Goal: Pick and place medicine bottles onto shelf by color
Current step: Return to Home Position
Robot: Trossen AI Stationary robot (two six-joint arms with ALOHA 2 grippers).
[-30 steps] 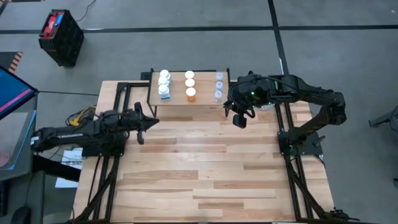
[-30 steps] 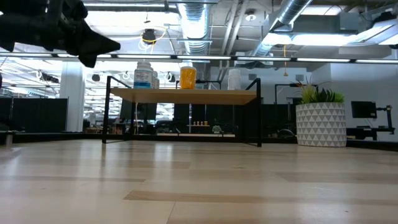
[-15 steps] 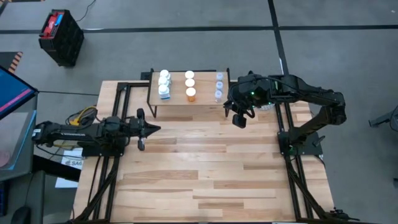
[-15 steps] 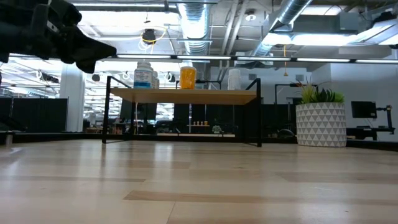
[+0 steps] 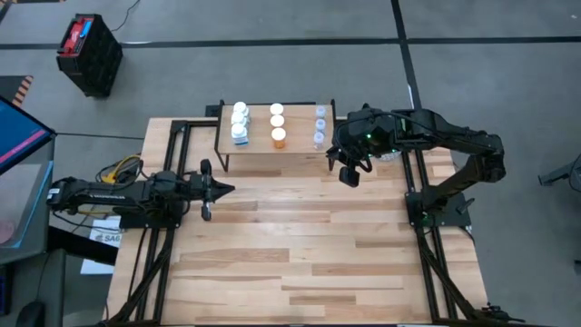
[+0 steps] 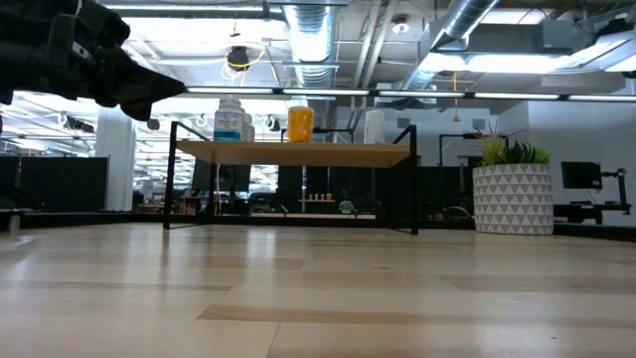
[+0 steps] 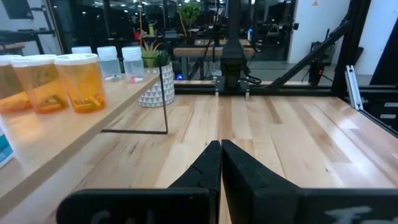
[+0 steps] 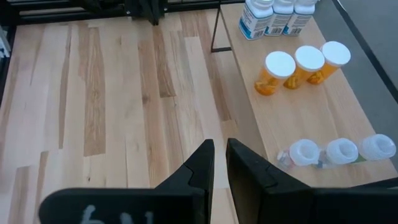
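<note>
The shelf [image 5: 272,145] stands at the table's far edge on thin black legs. On its top stand three rows of white-capped medicine bottles: white with blue labels [image 5: 240,123], orange [image 5: 277,125] and small clear ones [image 5: 320,127]. In the right wrist view these show as white bottles [image 8: 273,15], orange bottles [image 8: 301,65] and clear bottles [image 8: 339,151]. My left gripper [image 5: 231,188] is shut and empty. It points level toward the table's right, near the shelf's left leg. My right gripper [image 5: 349,177] hangs slightly open and empty in front of the shelf's right end, tilted down.
A white patterned plant pot [image 6: 513,197] stands on the table to the right of the shelf [image 6: 298,152]. Black frame rails [image 5: 154,263] run along both table sides. A black crate [image 5: 89,53] sits on the floor beyond the far left corner.
My left gripper has swung a little toward the table's near edge and sunk slightly. It stays shut and now points straight toward the table's right. The bottles and the shelf have not moved.
</note>
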